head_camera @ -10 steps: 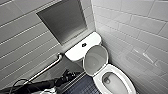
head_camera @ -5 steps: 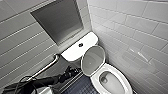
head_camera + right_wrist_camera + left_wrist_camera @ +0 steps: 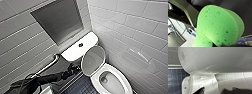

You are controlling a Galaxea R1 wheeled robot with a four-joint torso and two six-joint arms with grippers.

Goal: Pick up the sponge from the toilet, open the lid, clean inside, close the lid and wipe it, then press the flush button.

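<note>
The white lid (image 3: 93, 60) stands raised, its greyish inner face toward the open bowl (image 3: 110, 80). Behind it, the small dark flush button (image 3: 80, 45) sits in the flat tank top (image 3: 75, 51). My left arm reaches in low, and the left gripper (image 3: 74, 68) is open just beside the lid's outer edge, holding nothing. In the left wrist view its fingertips (image 3: 201, 90) stand wide apart below the toilet's rounded white body (image 3: 218, 60). The bright green sponge (image 3: 218, 28) looms large in the right wrist view, with my right gripper shut on it.
A metal grab bar (image 3: 47, 66) runs along the tiled wall left of the tank. A grey recessed panel (image 3: 60, 21) is set in the wall above it. White tiled wall closes in on the toilet's right. Dark blue floor tiles (image 3: 80, 87) lie in front.
My left arm has reached a little farther toward the raised lid. The whole head view has shifted slightly. The lid stays up.
</note>
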